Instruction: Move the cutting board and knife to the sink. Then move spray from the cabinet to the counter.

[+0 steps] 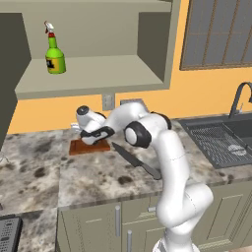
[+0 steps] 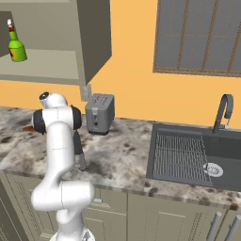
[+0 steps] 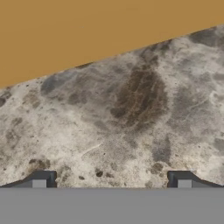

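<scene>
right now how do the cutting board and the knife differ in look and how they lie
The cutting board is a flat reddish-brown slab lying near the wall, partly hidden behind the arm; the knife is long, slim and dark grey, lying diagonally nearer the counter's front edge, in plain sight. Both lie flat on the speckled counter, not yet in the sink.

Arm (image 1: 167,162) folded forward, wrist low; claw (image 3: 111,179) wide open, holding nothing.

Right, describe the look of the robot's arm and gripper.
The arm is glossy white, made of rounded tubular segments, with dark grey rings and round caps at the joints. The gripper has two small, blocky dark grey fingertips with lighter grey pads. No cables or markings are visible.
</scene>
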### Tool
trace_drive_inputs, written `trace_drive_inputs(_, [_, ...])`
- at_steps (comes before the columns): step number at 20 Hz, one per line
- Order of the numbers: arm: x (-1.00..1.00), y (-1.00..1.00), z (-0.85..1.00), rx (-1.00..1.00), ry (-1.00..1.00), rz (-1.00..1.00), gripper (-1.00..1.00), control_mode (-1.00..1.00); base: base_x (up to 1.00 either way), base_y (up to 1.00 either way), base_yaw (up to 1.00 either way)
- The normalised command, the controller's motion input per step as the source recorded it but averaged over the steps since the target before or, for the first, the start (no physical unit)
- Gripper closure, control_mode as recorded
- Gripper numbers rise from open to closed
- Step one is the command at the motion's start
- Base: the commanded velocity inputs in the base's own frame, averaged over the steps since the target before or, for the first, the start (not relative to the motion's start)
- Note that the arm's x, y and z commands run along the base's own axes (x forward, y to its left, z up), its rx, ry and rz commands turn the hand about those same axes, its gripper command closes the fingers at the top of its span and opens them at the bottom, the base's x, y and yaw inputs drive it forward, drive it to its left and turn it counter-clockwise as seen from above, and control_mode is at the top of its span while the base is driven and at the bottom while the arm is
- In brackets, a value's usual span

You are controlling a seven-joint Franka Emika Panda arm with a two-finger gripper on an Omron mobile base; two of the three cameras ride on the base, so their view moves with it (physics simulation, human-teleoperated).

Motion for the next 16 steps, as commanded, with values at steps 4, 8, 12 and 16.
trace_drive_inputs(4, [0.08, 0.0, -0.31, 0.0, 0.0, 0.0, -1.0, -1.0, 0.0, 0.0, 0.0])
trace_drive_inputs(8, [0.0, 0.0, -0.28, 0.0, 0.0, 0.0, -1.0, -1.0, 0.0, 0.0, 0.0])
trace_drive_inputs(12, [-0.03, 0.0, -0.31, 0.0, 0.01, 0.0, -1.0, -1.0, 0.0, 0.0, 0.0])
trace_drive_inputs(16, [-0.19, 0.0, -0.33, 0.0, 0.06, 0.0, -1.0, -1.0, 0.0, 0.0, 0.0])
